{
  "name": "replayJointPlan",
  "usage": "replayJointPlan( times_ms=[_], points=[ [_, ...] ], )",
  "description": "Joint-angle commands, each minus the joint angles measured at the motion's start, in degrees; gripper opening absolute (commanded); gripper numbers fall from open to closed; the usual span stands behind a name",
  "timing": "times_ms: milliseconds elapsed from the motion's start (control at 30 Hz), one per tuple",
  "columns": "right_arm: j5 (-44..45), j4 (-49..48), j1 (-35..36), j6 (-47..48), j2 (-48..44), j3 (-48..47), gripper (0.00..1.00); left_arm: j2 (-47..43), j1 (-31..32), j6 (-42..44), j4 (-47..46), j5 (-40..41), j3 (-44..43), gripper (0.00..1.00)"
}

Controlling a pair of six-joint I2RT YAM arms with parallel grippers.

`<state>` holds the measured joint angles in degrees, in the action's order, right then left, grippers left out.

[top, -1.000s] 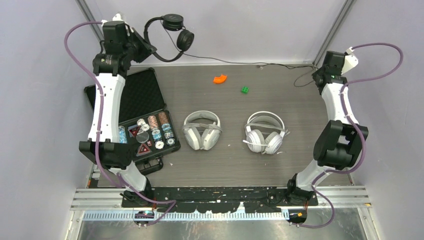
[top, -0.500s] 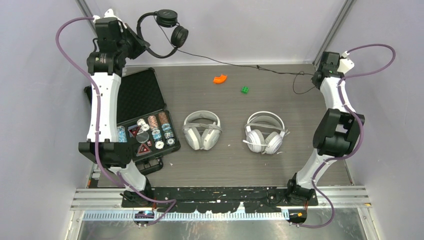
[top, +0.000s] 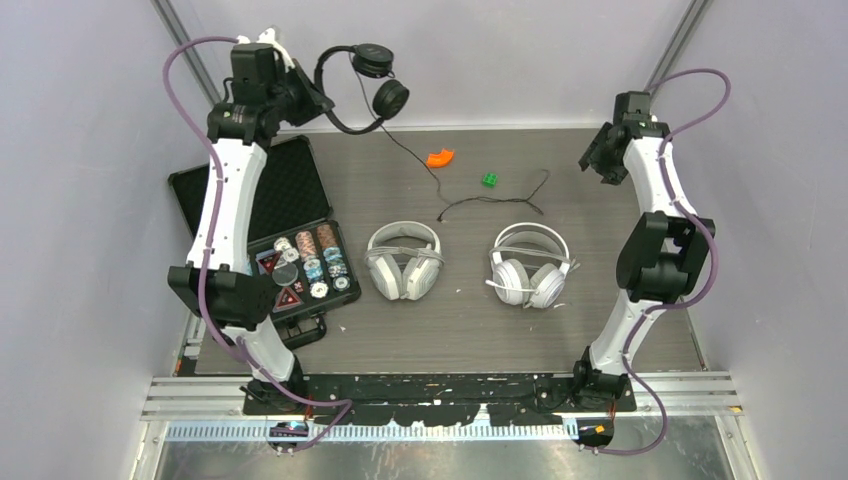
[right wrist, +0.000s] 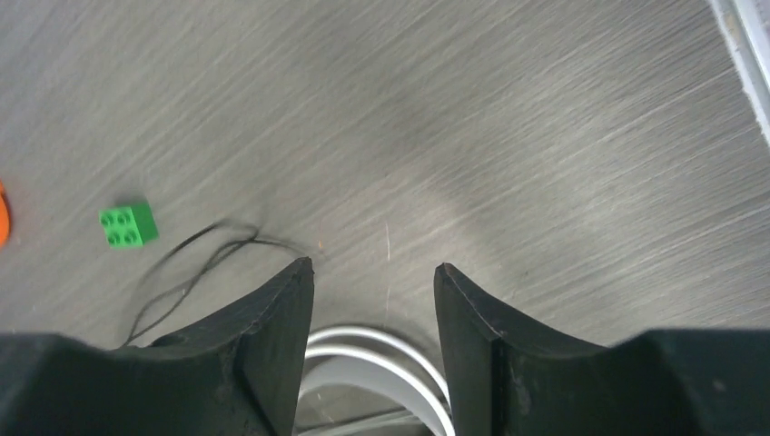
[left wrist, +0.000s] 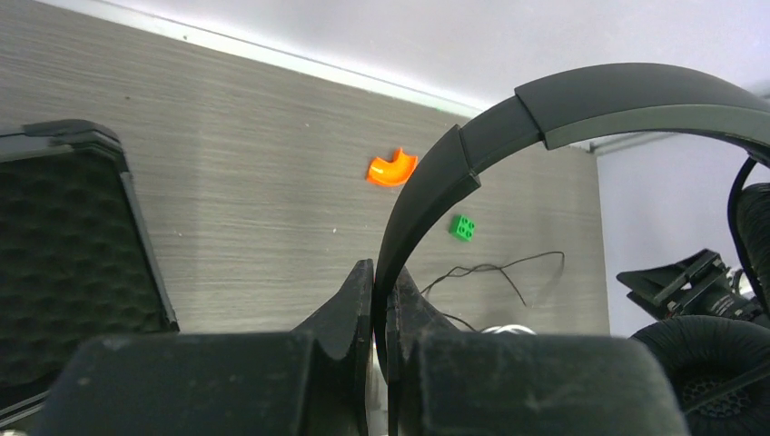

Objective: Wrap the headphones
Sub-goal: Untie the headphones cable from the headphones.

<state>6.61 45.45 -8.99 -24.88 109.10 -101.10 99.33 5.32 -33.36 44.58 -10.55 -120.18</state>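
Note:
The small black headphones hang in the air at the back left, with my left gripper shut on their headband. In the left wrist view the fingers pinch the thin band, and one ear pad hangs at the right. Their black cable trails down and lies loose on the table. My right gripper is raised at the back right, open and empty. The pale grey headphones and the white headphones lie mid-table with their cables wound on them.
An open black case with poker chips stands at the left. An orange piece and a green brick lie toward the back, near the loose cable. Grey walls close in the table on three sides.
My right gripper opened and let go of the black cable, which dropped onto the table. The left arm swung right with the black headphones. The right arm shifted left.

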Motion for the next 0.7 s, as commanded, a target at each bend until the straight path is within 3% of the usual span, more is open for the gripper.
replayJointPlan(
  times_ms=[0,133,233,300,500,667],
  points=[
    [-6.69,3.32,-0.72,4.92,-6.78,-1.3,0.57,-0.38,2.52,2.4,-4.32,-2.63,-0.48,0.0],
    [-17.83,-6.2,-0.07,3.59,-14.06,3.21,0.6,-0.44,3.88,2.69,-3.98,-2.67,-0.37,0.0],
    [-28.57,-25.93,2.5,1.88,-21.6,12.59,0.61,-0.67,4.46,2.84,-3.85,-2.93,-0.56,0.0],
    [-26.5,-32.42,6.23,3.67,-24.29,17.53,0.62,-0.85,4.74,2.86,-3.84,-2.97,-0.83,0.0],
    [-23.89,-31.09,20.58,4.09,-21.8,20.51,0.58,-0.89,4.79,2.85,-3.31,-2.66,-1.69,0.0],
    [-17.39,-37.67,31.19,2.16,-18.35,25.73,0.56,1.62,4.83,0.94,-3.06,-2.53,-7.82,0.0]
  ],
)
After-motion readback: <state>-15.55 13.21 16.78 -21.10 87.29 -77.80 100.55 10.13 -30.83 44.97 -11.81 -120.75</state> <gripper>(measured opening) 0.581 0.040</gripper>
